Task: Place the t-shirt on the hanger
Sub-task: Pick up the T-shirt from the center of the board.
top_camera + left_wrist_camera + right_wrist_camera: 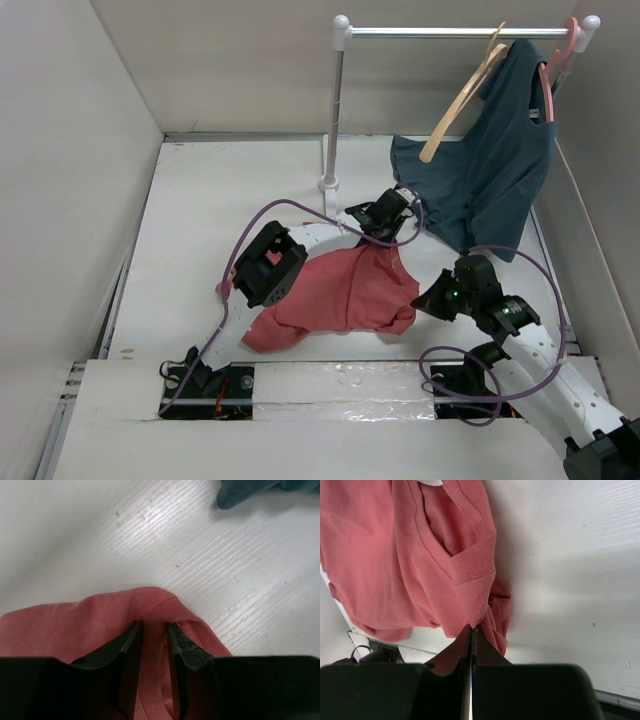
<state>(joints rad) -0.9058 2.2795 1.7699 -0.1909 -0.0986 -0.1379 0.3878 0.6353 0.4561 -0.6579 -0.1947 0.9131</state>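
The salmon-pink t-shirt lies mostly on the table, with its edge at my two grippers. My left gripper is closing on a stitched edge band at the shirt's top; in the left wrist view the band runs between the two fingers, and the shirt fills the lower left. My right gripper is shut on the shirt's right edge; in the right wrist view the jaws pinch fabric just below the ribbed collar of the shirt. The tan wooden hanger hangs bare on the rack bar, far right.
A white clothes rack stands at the back right. A teal shirt hangs from a pink plastic hanger at the bar's right end, its hem lying on the table; it also shows in the left wrist view. White walls enclose the table.
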